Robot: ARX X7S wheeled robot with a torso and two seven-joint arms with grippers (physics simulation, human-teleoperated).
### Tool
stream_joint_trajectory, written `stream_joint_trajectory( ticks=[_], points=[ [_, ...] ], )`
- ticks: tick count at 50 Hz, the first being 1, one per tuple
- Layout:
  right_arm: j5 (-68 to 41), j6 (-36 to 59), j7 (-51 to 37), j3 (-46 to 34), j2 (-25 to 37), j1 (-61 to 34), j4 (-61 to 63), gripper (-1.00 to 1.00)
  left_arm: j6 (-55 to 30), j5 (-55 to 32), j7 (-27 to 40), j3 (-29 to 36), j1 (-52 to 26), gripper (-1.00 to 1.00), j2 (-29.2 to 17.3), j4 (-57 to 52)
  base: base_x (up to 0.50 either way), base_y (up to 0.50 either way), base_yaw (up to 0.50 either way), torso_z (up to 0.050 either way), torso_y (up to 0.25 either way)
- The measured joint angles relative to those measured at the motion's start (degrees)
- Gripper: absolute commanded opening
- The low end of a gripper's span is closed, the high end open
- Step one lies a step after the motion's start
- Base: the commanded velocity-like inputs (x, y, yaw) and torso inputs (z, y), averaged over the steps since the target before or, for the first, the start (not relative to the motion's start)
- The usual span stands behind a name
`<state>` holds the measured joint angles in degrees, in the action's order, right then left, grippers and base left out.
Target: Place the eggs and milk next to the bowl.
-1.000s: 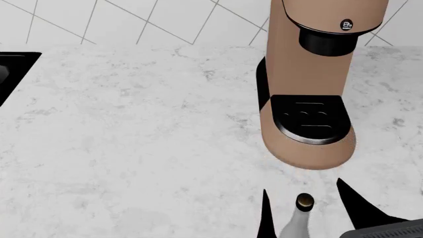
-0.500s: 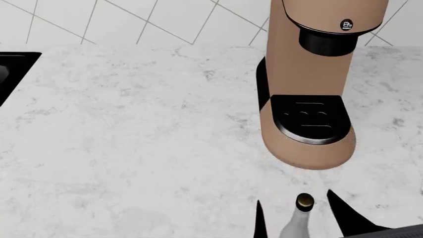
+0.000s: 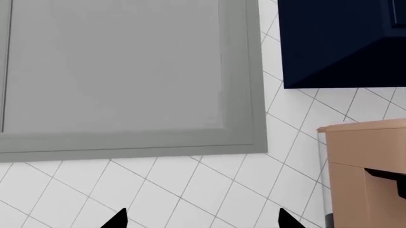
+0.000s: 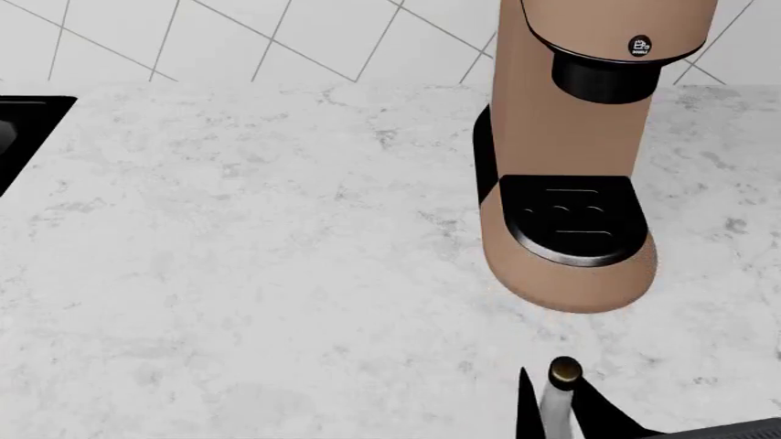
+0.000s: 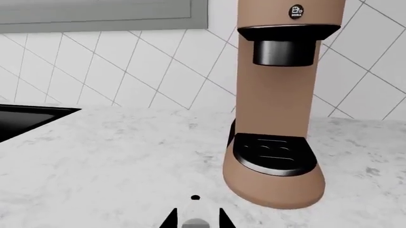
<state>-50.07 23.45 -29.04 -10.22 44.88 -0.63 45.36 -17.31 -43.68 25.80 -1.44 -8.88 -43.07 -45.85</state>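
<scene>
The milk (image 4: 559, 404), a slim white bottle with a brassy cap, stands upright on the marble counter at the head view's bottom edge, just in front of the coffee machine. My right gripper (image 4: 559, 417) is shut on its body, one dark finger pressed against each side. The right wrist view shows the milk (image 5: 197, 212) between those fingers (image 5: 167, 220). My left gripper (image 3: 201, 221) is open and empty, held up facing the tiled wall. The eggs and the bowl are out of view.
A tall tan-and-black coffee machine (image 4: 568, 183) stands right behind the bottle, also in the right wrist view (image 5: 279, 109). A black sink (image 4: 25, 128) cuts into the counter at far left. The left wrist view shows a grey cabinet door (image 3: 127, 71).
My right gripper's fingers, spread wide on either side of the bottle a second ago, have closed in against it. The bottle stays upright in the same place.
</scene>
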Motion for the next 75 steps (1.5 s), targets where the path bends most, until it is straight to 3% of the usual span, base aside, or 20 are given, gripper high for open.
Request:
stream_joint_trajectory(
  ticks=[19,55,65,75],
  points=[
    [-2.56,1.00,-1.93,0.54,0.64,-1.59,0.79,-1.00,-0.08,-0.16,0.18,0.09,-0.16,1.00,-0.19,-0.07,0.00,0.00,0.00,0.000,0.000],
    [-21.13,14.19,-15.23,1.44,3.92,-27.66,2.95,-1.00,-0.89,-1.66,1.50,-0.79,-0.20,1.00,-1.26,-1.18,0.00,0.00,0.00,0.000,0.000],
    [-23.39,15.77,-17.32,1.18,4.03,-31.20,2.58,-1.00,-0.47,-1.57,1.42,-1.09,0.32,1.00,-1.31,-1.14,0.00,0.00,0.00,0.000,0.001],
    [-23.09,16.36,-17.71,0.60,3.86,-32.32,2.44,-1.00,-0.32,-1.78,1.52,-1.42,0.56,1.00,-1.55,-1.35,0.00,0.50,0.00,0.000,0.000]
  ],
)
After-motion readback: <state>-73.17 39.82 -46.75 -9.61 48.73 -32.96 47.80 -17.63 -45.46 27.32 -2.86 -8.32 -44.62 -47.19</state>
